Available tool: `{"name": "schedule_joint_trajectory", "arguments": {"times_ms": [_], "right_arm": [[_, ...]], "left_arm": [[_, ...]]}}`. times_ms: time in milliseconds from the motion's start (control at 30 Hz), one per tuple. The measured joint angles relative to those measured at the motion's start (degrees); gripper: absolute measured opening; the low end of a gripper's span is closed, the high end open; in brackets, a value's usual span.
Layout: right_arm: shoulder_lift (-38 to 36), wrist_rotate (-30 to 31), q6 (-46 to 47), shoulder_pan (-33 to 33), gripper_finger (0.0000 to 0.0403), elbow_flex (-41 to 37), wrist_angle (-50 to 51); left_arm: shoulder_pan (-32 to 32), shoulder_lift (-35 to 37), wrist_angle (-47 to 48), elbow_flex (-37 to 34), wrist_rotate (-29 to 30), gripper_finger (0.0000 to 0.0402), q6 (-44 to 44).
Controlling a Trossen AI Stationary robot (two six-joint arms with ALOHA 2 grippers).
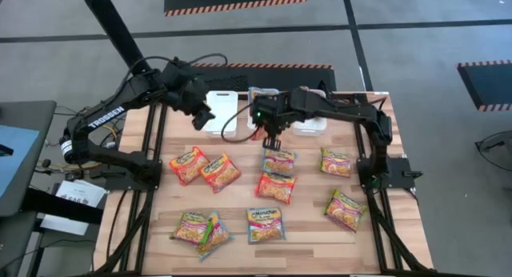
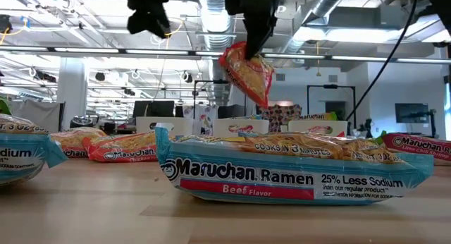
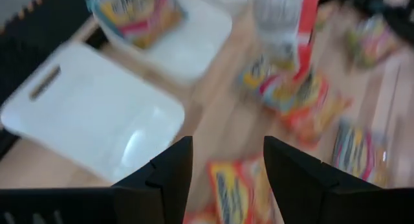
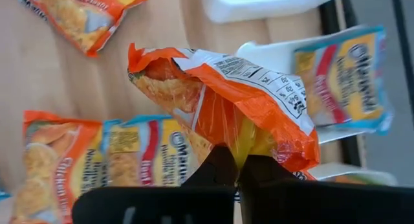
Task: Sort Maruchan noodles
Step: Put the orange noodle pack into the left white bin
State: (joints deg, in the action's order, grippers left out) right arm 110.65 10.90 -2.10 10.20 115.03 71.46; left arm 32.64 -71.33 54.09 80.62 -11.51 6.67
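Observation:
Several Maruchan noodle packets lie flat on the wooden table point(image 1: 312, 229), among them orange ones point(image 1: 188, 165) point(image 1: 274, 187) and a beef packet point(image 2: 296, 175) close to the low camera. My right gripper point(image 4: 236, 175) is shut on an orange packet point(image 2: 246, 71) that hangs high over the table's middle. My left gripper point(image 3: 226, 166) stands open with nothing between its fingers, above a white bin point(image 3: 97, 120) at the far left. Another white bin point(image 4: 336, 136) holds a blue-edged packet point(image 4: 343, 81). My right gripper pinches the orange packet between its two fingers at one edge of the wrapper point(image 4: 249, 146). The fingers come from above, slanting down. The packet hangs tilted below them point(image 2: 248, 75), lifted clear of the table and of the packets under it.
Three white bins point(image 1: 220, 109) point(image 1: 262, 97) point(image 1: 310, 123) stand in a row along the table's far edge. Loose packets are spread over the middle and near parts of the table point(image 1: 344, 209) point(image 1: 264, 225) point(image 1: 200, 229). Black frame rails run along both sides.

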Motion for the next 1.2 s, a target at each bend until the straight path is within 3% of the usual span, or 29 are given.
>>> {"name": "schedule_joint_trajectory", "arguments": {"times_ms": [500,1200], "right_arm": [[0.0,1.7,-9.7,5.9,0.0006,10.9,-2.3],[0.0,2.8,-17.5,5.9,0.0006,12.0,-2.2]], "left_arm": [[-4.0,0.0,-15.7,0.0,3.6,0.0174,1.3],[-7.3,-11.4,-27.3,0.0,0.9,0.0174,4.4]]}}
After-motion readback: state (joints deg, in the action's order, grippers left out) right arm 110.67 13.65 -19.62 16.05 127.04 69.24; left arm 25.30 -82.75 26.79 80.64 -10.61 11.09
